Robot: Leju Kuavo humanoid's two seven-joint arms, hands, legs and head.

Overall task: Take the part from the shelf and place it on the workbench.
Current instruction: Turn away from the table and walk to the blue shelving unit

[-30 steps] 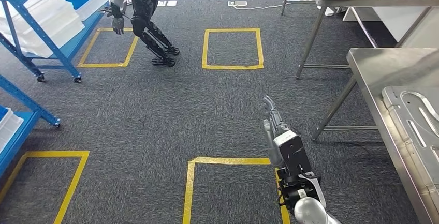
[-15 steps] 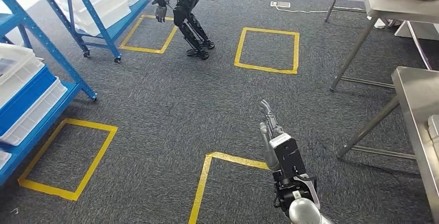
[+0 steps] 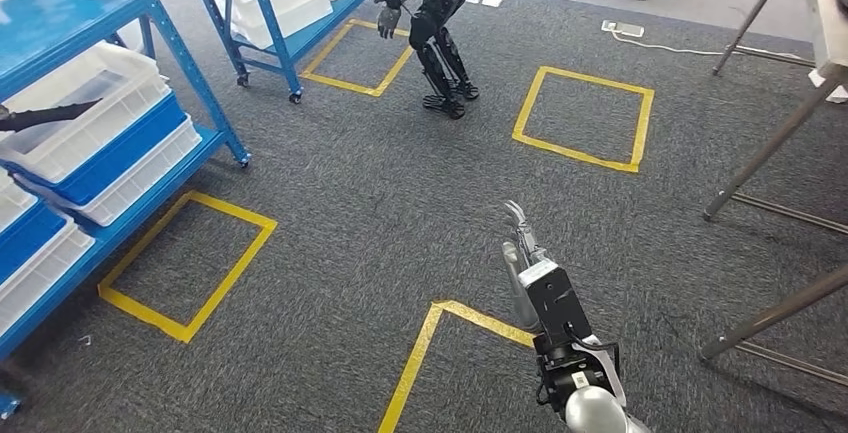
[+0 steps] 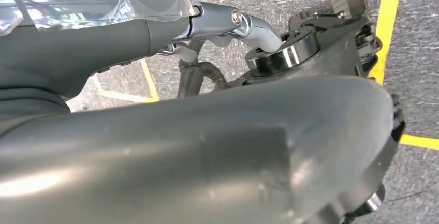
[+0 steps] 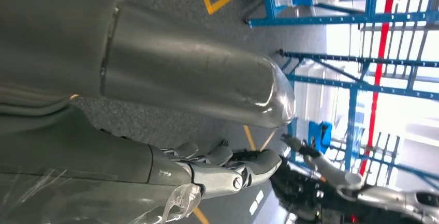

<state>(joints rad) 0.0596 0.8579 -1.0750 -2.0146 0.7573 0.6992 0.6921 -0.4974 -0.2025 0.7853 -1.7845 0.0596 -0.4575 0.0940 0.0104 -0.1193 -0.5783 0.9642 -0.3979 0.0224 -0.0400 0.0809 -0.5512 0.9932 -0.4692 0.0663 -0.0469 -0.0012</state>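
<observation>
Yellow tape squares (image 3: 583,118) mark the grey carpet (image 3: 330,203). Another humanoid robot (image 3: 435,23) stands at twelve o'clock. Steel table legs (image 3: 770,163) slant at three o'clock.

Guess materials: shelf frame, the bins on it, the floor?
Shelf frame: looks like blue painted metal, slim angled uprights on casters. Bins: likely plastic, translucent white and glossy blue, stacked. Floor: dark grey carpet by its speckled texture, marked with yellow tape squares.
</observation>
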